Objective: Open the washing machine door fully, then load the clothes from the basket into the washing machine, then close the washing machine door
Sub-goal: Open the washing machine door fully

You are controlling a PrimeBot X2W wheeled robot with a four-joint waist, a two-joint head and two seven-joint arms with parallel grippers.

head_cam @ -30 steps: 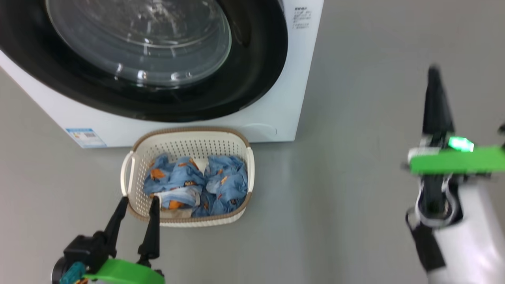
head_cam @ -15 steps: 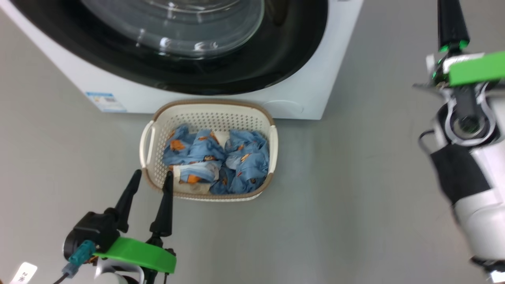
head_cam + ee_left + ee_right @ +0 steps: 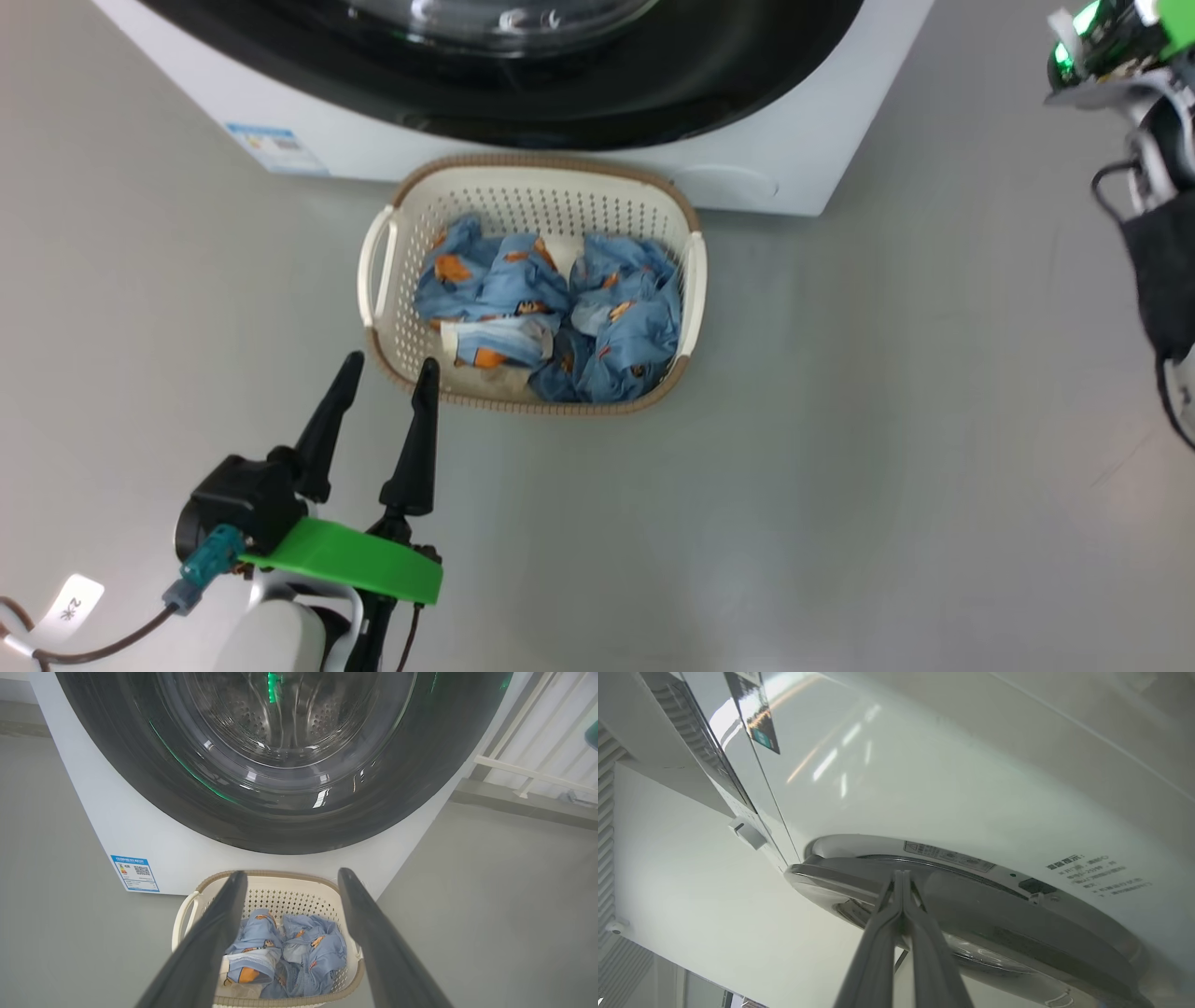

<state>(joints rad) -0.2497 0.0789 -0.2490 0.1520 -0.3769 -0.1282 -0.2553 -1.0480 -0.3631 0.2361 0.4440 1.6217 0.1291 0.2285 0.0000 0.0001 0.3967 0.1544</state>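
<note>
Washing machine door [image 3: 994,910], slightly ajar on the washing machine [image 3: 924,779]: rim edge lies just ahead of the right gripper [image 3: 901,875], jaws clenched empty; left gripper [image 3: 391,364], jaws released, beside the basket [image 3: 551,164].

Basket [image 3: 541,198] stood on floor [image 3: 840,420], just before washing machine [image 3: 803,159], below its door [image 3: 672,84]. Clothes [image 3: 616,327] lay in basket. Label [image 3: 277,147] sat on machine front, left of basket.

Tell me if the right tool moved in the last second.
Yes. In the head view the right tool went up-picture against the washing machine's front corner, toward the washing machine door.
</note>
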